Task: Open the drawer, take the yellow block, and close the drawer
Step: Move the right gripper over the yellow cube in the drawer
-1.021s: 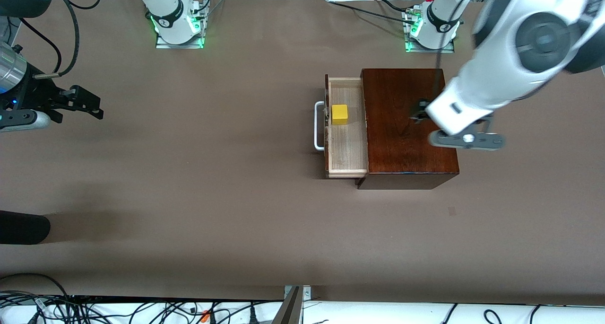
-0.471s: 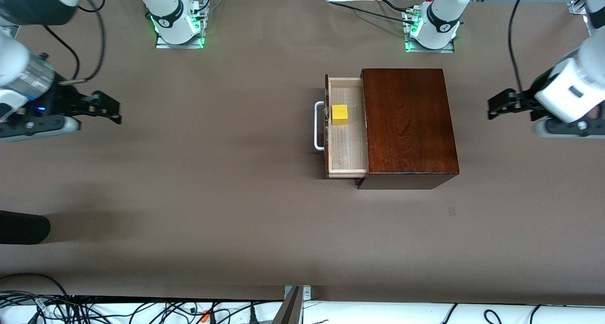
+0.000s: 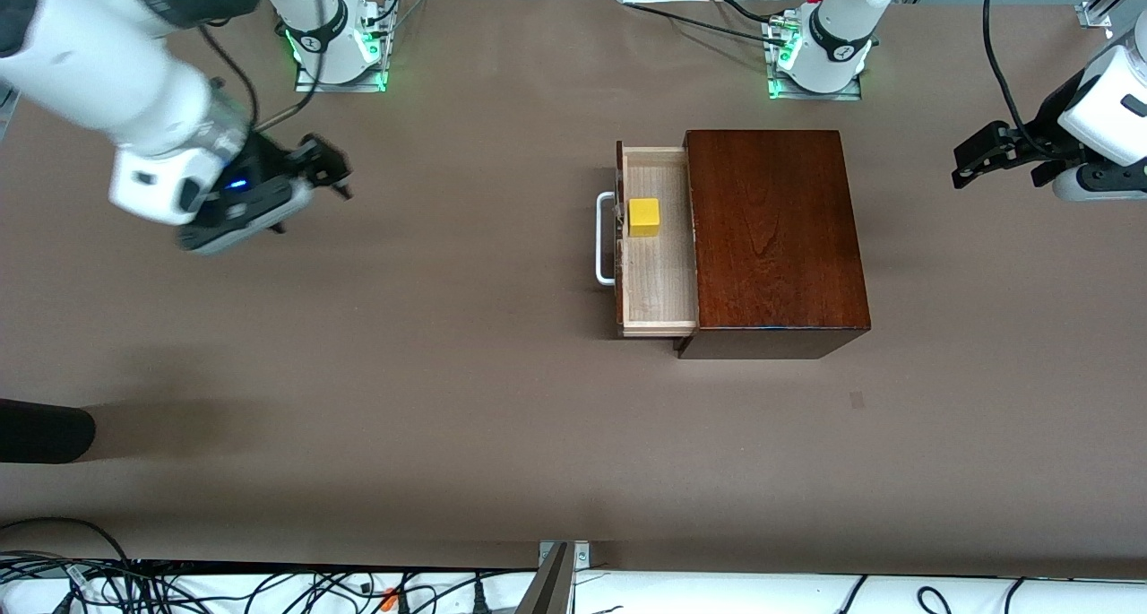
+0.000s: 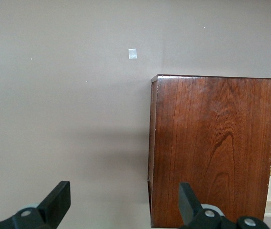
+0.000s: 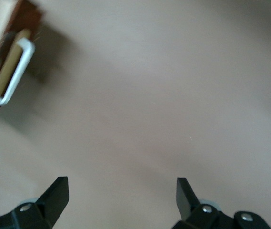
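1. So, I have the drawer [image 3: 659, 242] pulled partway out of the dark wooden box [image 3: 775, 237], its white handle [image 3: 604, 238] pointing toward the right arm's end of the table.
2. The yellow block [image 3: 643, 217] sits in the drawer's tray, touching or just beside the inside of the drawer front, in the half farther from the front camera. It has not been taken yet, so I judge the opening step done and the pick next.
3. My right gripper [image 3: 327, 168] hangs over bare table at the right arm's end, well apart from the handle. Its fingers [image 5: 56, 193] are spread wide with nothing between them. The right wrist view is smeared, so I think the handle and a sliver of yellow sit at its edge, but I would not swear to more.
4. My left gripper [image 3: 986, 152] hangs over the table at the left arm's end, clear of the box, fingers [image 4: 59, 200] spread and empty. I take it as parked out of the way, which leaves the top of the box and the drawer unobstructed.
5. The open tray leaves the block reachable from above; I would bring the right gripper over it, since the drawer faces that arm.
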`<act>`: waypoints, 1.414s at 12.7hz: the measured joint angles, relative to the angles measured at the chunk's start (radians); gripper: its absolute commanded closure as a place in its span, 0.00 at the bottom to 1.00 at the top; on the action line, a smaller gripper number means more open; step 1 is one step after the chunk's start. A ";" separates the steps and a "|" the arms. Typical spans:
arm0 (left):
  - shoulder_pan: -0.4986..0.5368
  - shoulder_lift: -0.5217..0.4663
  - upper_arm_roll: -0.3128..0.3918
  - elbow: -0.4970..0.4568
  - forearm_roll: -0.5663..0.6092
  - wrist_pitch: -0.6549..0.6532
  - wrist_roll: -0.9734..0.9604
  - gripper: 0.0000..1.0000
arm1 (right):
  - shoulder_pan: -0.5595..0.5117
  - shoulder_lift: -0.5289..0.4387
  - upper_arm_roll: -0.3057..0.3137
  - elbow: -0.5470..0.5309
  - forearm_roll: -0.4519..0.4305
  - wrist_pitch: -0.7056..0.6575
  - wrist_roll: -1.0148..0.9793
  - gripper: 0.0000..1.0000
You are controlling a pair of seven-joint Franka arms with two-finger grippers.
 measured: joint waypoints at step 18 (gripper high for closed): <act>0.002 0.001 -0.001 -0.002 0.000 -0.003 0.000 0.00 | 0.406 0.584 0.178 0.379 -0.164 0.300 -0.346 0.00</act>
